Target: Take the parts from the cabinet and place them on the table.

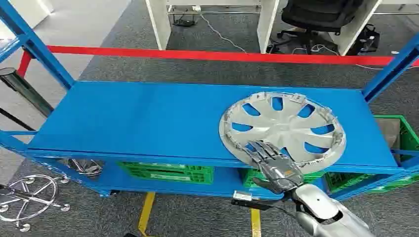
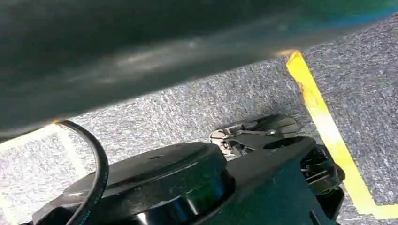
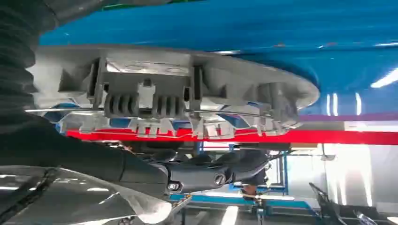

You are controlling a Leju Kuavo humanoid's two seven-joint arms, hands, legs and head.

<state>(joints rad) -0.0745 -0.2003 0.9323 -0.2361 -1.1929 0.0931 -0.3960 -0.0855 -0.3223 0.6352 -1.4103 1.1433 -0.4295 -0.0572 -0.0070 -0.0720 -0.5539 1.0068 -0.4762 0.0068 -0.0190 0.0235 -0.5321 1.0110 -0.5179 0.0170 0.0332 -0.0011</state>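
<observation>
A silver hubcap (image 1: 284,126) lies inside-up on the right part of the blue cabinet's top shelf (image 1: 138,118), its near rim reaching the shelf's front edge. My right hand (image 1: 274,165) comes in from below with its fingers spread over that near rim and its thumb under the shelf edge. In the right wrist view the hubcap's (image 3: 178,79) clipped rim is close against the blue shelf (image 3: 281,28). A dark finger (image 3: 211,173) stretches out past it, with a gap between them. No firm grip shows.
Green crates sit on the lower shelf (image 1: 168,173) and beside the cabinet at the right (image 1: 402,138). A red bar (image 1: 197,54) crosses behind the cabinet, with blue uprights at both ends. A chrome chair base (image 1: 27,197) stands at the lower left. Yellow floor tape (image 1: 146,210) runs below.
</observation>
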